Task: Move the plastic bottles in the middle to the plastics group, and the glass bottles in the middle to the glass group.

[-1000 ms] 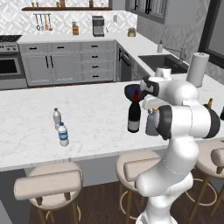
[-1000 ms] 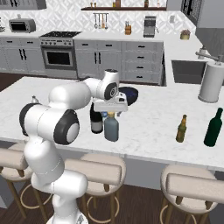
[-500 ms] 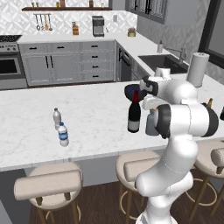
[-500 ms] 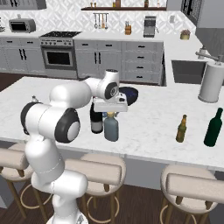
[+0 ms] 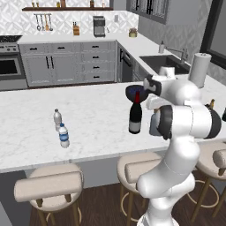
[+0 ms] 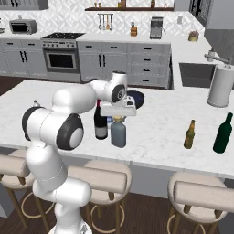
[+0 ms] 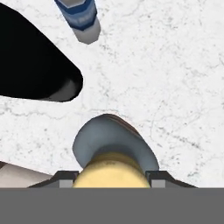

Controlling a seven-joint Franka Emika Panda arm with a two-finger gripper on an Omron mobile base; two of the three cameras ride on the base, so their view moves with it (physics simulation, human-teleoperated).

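Note:
My gripper [image 6: 118, 117] hangs straight over the squat grey-blue glass bottle [image 6: 118, 134] in the middle of the island and is shut on its top. In the hand view the yellowish cap [image 7: 111, 172] sits tight between my gripper [image 7: 111, 180]. The tall dark wine bottle [image 6: 100, 123] stands upright just to the left, touching nothing. A blue-labelled plastic bottle [image 7: 81, 17] stands beyond it. Two small water bottles [image 5: 61, 128] form the plastics group at the island's left. A slim brown beer bottle [image 6: 189, 135] with a gold top stands at the right.
A dark blue bowl [image 6: 135, 98] sits right behind my hand. A green bottle [image 6: 223, 133] stands beside the beer bottle, and a white paper-towel roll [image 6: 220, 87] is by the sink. Stools line the island's near edge.
The jaws have closed from wide open onto the grey-blue bottle's top. The arm and the grey-blue bottle have moved a little to the right; the other bottles have stayed where they were.

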